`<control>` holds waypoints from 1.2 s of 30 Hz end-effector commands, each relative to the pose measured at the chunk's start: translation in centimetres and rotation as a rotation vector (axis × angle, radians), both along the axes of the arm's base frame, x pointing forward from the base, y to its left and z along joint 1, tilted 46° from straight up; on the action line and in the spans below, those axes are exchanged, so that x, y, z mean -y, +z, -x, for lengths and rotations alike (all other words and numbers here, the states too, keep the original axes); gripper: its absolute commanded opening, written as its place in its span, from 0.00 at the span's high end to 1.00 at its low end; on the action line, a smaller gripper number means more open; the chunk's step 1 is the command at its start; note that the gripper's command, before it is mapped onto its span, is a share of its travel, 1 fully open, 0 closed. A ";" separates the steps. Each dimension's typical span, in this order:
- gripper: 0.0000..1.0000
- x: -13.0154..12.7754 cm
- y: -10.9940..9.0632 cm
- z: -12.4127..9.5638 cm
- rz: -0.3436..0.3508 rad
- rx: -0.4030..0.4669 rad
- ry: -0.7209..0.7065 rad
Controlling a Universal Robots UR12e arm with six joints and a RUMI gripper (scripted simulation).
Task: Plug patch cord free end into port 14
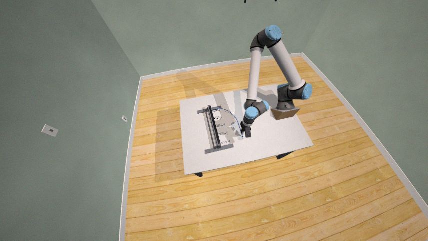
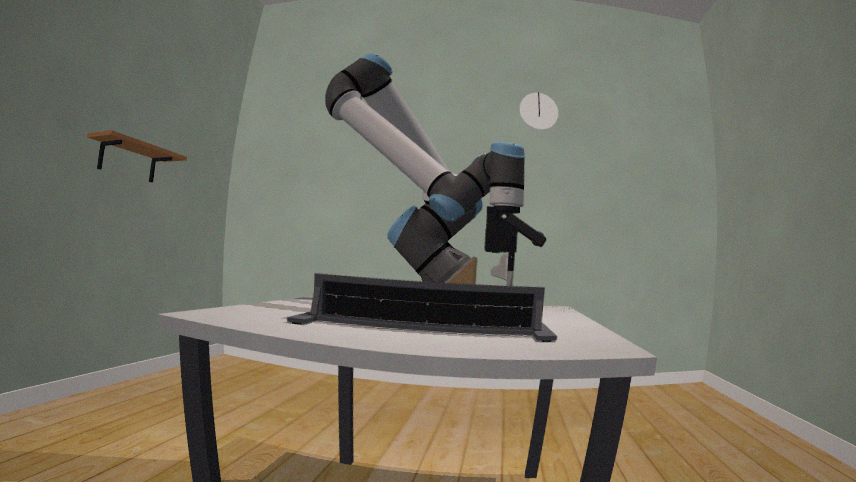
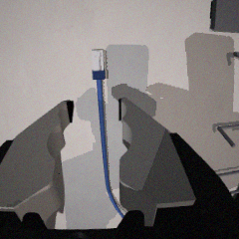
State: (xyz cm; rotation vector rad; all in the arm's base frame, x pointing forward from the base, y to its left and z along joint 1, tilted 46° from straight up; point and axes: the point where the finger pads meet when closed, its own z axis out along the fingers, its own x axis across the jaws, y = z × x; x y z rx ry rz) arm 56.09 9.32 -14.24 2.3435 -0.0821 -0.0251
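Observation:
The blue patch cord point(image 3: 102, 124) point(image 1: 232, 115) runs from the rack point(image 1: 214, 127) point(image 2: 428, 305) in an arc across the white table point(image 1: 269, 143) point(image 2: 419, 353). Its free plug point(image 3: 101, 60) point(image 1: 242, 137), pale with a blue boot, lies beyond my fingertips in the wrist view. My gripper point(image 3: 96, 101) point(image 1: 246, 133) point(image 2: 506, 272) points down over the table, behind the rack in the exterior view. Its fingers stand apart on either side of the cord, with a gap showing on both sides, so it is open. The ports face the arm and are too small to make out.
The rack stands upright on its flat feet near the table's left half. The arm's base point(image 1: 284, 112) sits on a wooden block at the table's far right. Part of the rack's frame point(image 3: 226, 15) shows at the wrist view's upper right.

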 end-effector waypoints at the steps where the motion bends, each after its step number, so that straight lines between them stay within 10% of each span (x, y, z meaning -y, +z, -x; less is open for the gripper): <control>1: 0.78 1.0 -0.9 0.3 0.002 -0.004 0.000; 36: 0.78 4.1 -4.0 0.4 0.001 -0.003 0.000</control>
